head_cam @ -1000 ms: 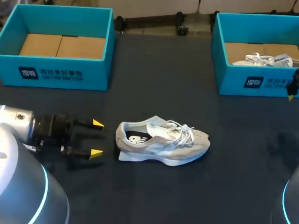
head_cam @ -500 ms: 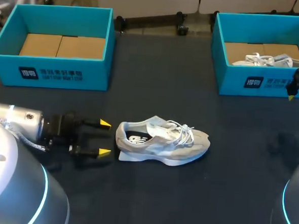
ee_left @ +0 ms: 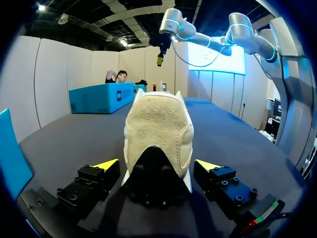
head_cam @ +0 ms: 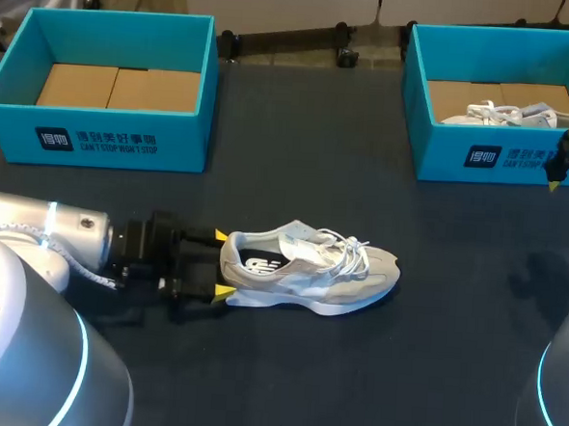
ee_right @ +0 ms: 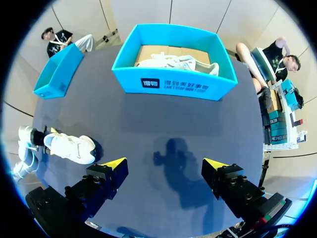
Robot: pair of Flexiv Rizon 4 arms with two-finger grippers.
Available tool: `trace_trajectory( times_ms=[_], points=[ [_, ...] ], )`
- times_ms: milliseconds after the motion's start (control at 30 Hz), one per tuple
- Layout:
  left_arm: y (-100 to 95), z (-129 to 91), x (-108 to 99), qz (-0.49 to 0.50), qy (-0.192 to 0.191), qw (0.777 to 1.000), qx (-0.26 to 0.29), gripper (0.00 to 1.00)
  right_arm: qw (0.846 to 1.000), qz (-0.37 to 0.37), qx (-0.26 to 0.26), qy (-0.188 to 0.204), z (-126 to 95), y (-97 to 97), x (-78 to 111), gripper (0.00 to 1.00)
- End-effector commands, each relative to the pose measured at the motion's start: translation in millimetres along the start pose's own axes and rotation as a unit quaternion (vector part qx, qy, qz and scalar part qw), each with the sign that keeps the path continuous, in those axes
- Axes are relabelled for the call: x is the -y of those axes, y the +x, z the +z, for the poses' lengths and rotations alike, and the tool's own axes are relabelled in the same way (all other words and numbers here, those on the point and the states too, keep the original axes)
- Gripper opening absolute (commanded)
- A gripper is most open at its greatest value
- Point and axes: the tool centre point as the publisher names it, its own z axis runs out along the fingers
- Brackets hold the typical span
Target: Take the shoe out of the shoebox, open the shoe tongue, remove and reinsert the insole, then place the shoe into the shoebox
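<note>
Shoe [head_cam: 310, 272], grey sneaker with white laces: stands on its sole on the dark table [head_cam: 283, 387], outside both boxes, heel toward the left arm. Left gripper [head_cam: 222, 263]: low at the heel, fingers spread wide to either side of it with a gap on each side. Right gripper [ee_right: 165, 163]: high near the right shoebox [head_cam: 500, 159], fingers wide apart and holding nothing; second sneaker [head_cam: 508, 113] lies inside that box.

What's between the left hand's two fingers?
The heel of the shoe, between the open fingers of the left hand, no clear contact. Left wrist view shows it.
</note>
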Motion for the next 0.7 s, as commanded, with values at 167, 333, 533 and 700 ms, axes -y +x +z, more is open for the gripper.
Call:
trace_trajectory(
  times_ms=[167,333,533,700],
  points=[
    [-1.6,15.7,0.2,-0.001,-0.005,1.0,-0.008,1.0,1.0,0.0,-0.001,0.0,0.6,0.2,0.3,1.0],
    [-0.5,21.2,-2.6,-0.003,-0.008,1.0,-0.01,1.0,1.0,0.0,-0.001,0.0,0.6,0.2,0.3,1.0],
    [2.8,28.5,-5.1,-0.005,-0.011,1.0,-0.012,1.0,1.0,0.0,-0.001,0.0,0.6,0.2,0.3,1.0],
    [5.7,32.1,-5.4,-0.005,-0.013,1.0,-0.015,1.0,1.0,0.0,-0.001,0.0,0.6,0.2,0.3,1.0]
  ],
)
